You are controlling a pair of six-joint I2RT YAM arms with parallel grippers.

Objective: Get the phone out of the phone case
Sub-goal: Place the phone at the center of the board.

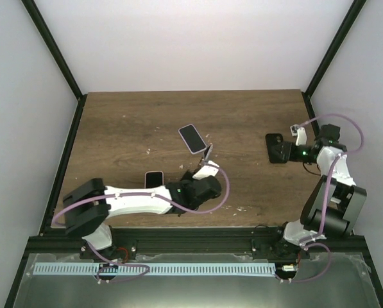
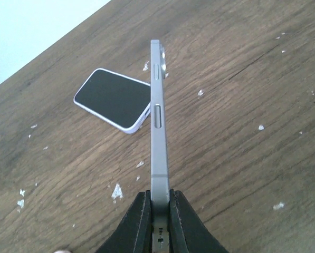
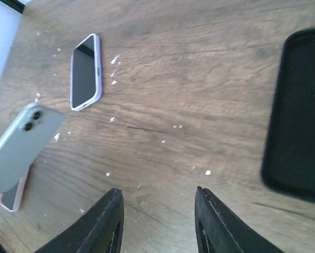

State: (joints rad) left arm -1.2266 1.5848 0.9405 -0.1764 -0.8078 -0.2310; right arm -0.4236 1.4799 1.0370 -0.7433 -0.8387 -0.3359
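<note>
Left gripper (image 2: 160,194) clamps the bare phone (image 2: 157,121), edge-on above the table (image 2: 252,158), lilac case (image 2: 112,97) lying beyond. Right gripper (image 3: 157,192), fingers apart, hangs by a black case (image 3: 299,116); its camera alone shows the phone's twin lenses (image 3: 30,120).

Dk-brown wood-grain tabletop (image 1: 133,122), grain lines running L–R in top view. Small white flecks (image 2: 116,192) scattered over mid & left areas. Lying flat on it, 3 items, all apart from each other:
- lilac-rimmed case (image 1: 192,138) near centre, dark face up, can't tell if sth inside
- pink-rimmed case (image 1: 154,179) nearer the front edge, just left of centre, dark face up too
- black case (image 1: 278,149) well off to the right, hollow side up, rim raised all round
</note>
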